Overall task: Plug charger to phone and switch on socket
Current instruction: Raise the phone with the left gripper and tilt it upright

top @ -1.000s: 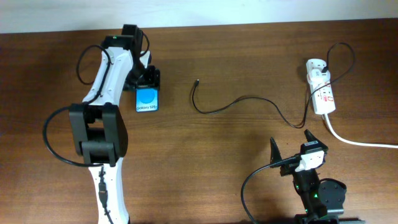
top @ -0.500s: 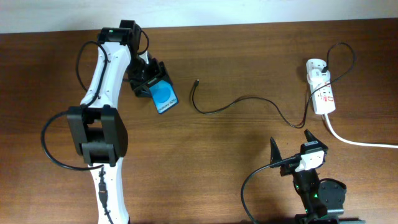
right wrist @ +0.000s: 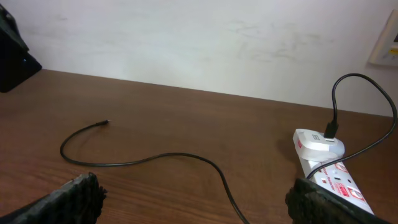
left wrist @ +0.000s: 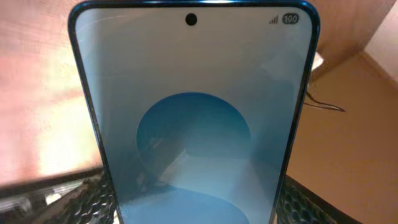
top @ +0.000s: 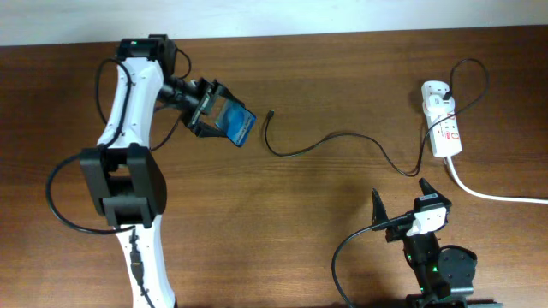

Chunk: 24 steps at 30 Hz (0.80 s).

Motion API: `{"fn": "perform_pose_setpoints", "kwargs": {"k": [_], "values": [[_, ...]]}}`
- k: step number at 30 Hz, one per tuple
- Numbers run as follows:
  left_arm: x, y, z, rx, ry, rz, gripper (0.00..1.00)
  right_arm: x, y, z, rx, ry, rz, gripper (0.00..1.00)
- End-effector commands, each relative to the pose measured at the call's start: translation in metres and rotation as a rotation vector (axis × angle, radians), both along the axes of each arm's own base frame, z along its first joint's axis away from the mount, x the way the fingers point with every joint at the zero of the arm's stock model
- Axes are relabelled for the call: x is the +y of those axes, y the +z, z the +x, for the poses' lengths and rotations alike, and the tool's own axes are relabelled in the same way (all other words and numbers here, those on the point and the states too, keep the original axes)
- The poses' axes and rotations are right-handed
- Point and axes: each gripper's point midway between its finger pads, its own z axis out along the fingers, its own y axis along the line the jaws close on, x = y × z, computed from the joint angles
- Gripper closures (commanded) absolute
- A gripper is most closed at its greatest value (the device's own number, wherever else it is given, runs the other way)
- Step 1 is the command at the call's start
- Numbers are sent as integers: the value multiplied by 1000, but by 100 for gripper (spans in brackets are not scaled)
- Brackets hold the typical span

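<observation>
**Setting:** indoor robotics test bench in a lab-type room. All evidence is placed relative to the table (top: pixel 342 197).
- **Top:** dark brown wood grain.
- **At its near edge:** two mounted arms with trailing cables, the left arm (top: pixel 128 111) white and black, the right arm (top: pixel 432 257) black.
- **Above its far left:** the left gripper (top: pixel 214 111) clamped on a blue-screened phone (top: pixel 235 124).
- **On its far right:** a white power strip (top: pixel 443 120) with red marks, a thick white cord (top: pixel 497 196) and a thin black cable (top: pixel 351 133).
- **Behind its far edge:** a plain off-white wall (right wrist: pixel 186 37), scuffed, with a pale wall plate (right wrist: pixel 388 40) towards the right.
</observation>
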Motion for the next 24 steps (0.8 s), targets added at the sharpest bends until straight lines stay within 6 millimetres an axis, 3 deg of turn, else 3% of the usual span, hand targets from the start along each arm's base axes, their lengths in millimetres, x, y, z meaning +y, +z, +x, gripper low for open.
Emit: {"fn": "perform_pose_setpoints", "kwargs": {"k": [1, 17, 24], "values": [[-5, 26, 2, 29, 49, -130, 100, 1, -3, 0, 4, 3, -4, 2], [-10, 37, 4, 32, 63, -203, 100, 1, -2, 0, 4, 3, -4, 2], [-16, 51, -4, 104, 86, -281, 100, 2, -2, 0, 3, 7, -3, 2]]}}
